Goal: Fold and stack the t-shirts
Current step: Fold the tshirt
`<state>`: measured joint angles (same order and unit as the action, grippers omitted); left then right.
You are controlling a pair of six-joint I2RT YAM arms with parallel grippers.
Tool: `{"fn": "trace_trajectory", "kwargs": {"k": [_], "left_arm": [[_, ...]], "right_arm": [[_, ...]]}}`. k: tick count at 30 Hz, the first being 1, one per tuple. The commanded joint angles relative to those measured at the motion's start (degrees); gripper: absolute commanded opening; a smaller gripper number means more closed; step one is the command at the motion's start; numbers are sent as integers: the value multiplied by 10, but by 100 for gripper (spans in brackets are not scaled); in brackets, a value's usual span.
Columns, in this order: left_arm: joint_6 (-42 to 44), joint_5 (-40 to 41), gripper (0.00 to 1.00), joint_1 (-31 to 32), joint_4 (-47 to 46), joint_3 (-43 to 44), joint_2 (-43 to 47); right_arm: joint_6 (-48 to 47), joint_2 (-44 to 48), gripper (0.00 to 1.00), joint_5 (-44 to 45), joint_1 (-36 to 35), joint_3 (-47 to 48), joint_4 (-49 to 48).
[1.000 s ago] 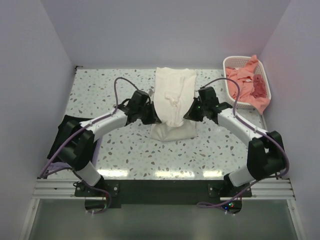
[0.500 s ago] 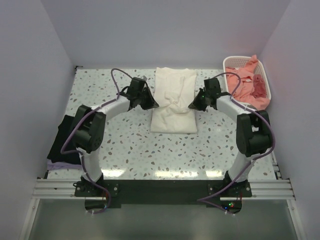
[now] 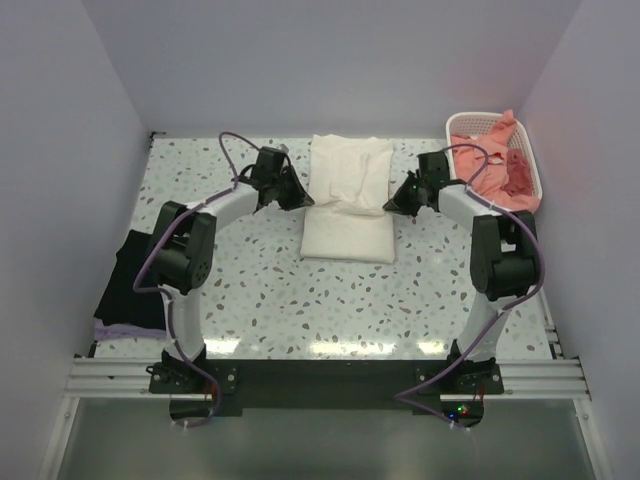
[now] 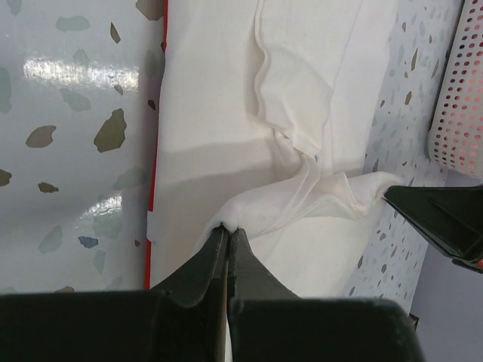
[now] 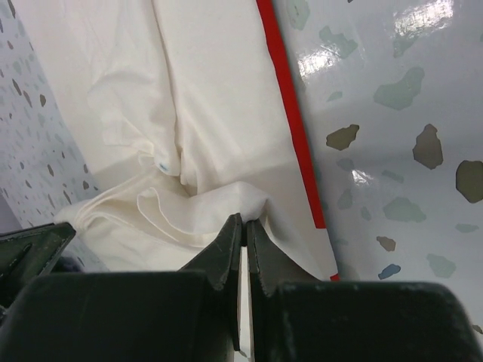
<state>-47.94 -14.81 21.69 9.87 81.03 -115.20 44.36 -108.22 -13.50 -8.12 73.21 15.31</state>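
Speckled table [image 3: 270, 290]: wide bare stretch across the near half, open strips to either side of the cloth. At the far middle, cream-white t-shirt [image 3: 348, 232], folded to a long rectangle, a red strip along its side edges in both wrist views. In the far right corner, white basket [image 3: 468, 192], salmon-pink t-shirt [image 3: 492, 150] spilling over the rim. At the near left edge, black t-shirt [image 3: 130, 275] over a lavender t-shirt [image 3: 118, 328]. Left jaws and right jaws clenched on opposite side edges of the cream cloth at mid-length, a pulled ridge between them.
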Motion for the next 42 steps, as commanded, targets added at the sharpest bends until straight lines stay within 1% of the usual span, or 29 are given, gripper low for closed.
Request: {"fn": "trace_trajectory", "kwargs": {"k": [1,15,20,22,23,24,25,26,27,30,31,32,34,35,37,38,40,41,42], "left_arm": [[5,-15,0,-10,-27,32,-14],[11,-33,0,-25,-24,74,-56],[14,-34,0,-31,-24,76,-59],[19,-36,0,-34,-27,76,-61],[23,-49,5,-36,-29,77,-62],[27,-55,14,-37,-26,82,-64],[34,-57,21,-38,-25,87,-67],[36,-58,30,-40,-27,86,-66],[43,-58,43,-42,-30,84,-59],[50,-45,52,-53,-30,75,-41],[55,-43,52,-55,-30,67,-25],[58,-33,50,-55,-29,63,-19],[65,-33,44,-52,-28,56,-4],[65,-33,35,-45,-28,55,-1],[66,-37,28,-35,-29,58,-1],[66,-38,17,-22,-28,61,-3],[69,-36,11,-7,-26,74,-15],[70,-32,5,7,-23,81,-21],[71,-32,3,12,-18,95,-38]], "right_arm": [[5,-6,0,-17,4,32,-26],[4,-31,0,-31,20,71,-27],[-1,-51,0,-44,22,91,-27],[-8,-64,2,-54,25,105,-27],[-11,-66,6,-59,26,110,-27],[-19,-70,13,-62,26,116,-23],[-23,-75,17,-61,26,129,-18],[-28,-75,22,-57,29,134,-11],[-34,-74,32,-55,30,138,-6],[-51,-59,45,-50,37,142,4],[-59,-45,48,-47,36,143,8],[-66,-37,50,-40,35,141,8],[-79,-18,49,-33,31,122,2],[-82,-5,44,-29,22,116,-1],[-96,3,41,-23,6,101,-5],[-103,6,38,-21,-15,98,-7],[-123,3,33,-1,-38,93,-16],[-126,-7,28,5,-56,95,-16],[-128,-15,27,5,-59,101,-19]]}}
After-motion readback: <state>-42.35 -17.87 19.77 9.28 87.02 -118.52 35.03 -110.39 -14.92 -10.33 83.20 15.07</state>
